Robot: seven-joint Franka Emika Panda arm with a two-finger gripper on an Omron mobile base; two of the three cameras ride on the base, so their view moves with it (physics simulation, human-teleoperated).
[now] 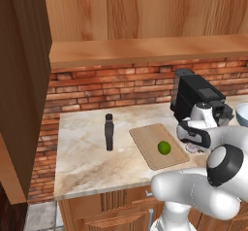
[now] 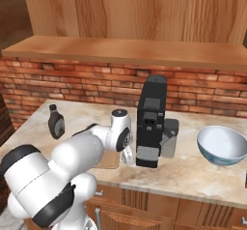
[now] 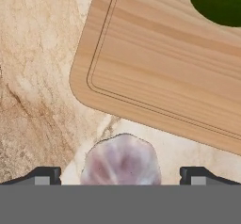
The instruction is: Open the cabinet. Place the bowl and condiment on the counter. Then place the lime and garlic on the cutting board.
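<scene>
My gripper hangs low over the counter, jaws spread as wide as they go and clamped on nothing, one tip showing to each side of the garlic. The bulb sits on the stone just off the corner of the board, between my tips, which is why I am down here with the jaws apart: it is the one piece not yet on the wood, and I judge the next move is to close on it, lift, and carry it the short way across the rim. The lime already rests on the board, near the middle in the left base view, so that half of the pairing looks done. The condiment stands upright on the counter, well apart from the board, and the bowl sits on the counter on the far side of the coffee machine, so both seem delivered. The cabinet door stands swung open at the left of the left base view. Whether my tips reach low enough to catch the bulb at its widest I cannot quite tell, since my own arm hides that spot in both base views. Its rounded, tapering form could squirt out of a high pinch, so a low, centred grip seems wise.
</scene>
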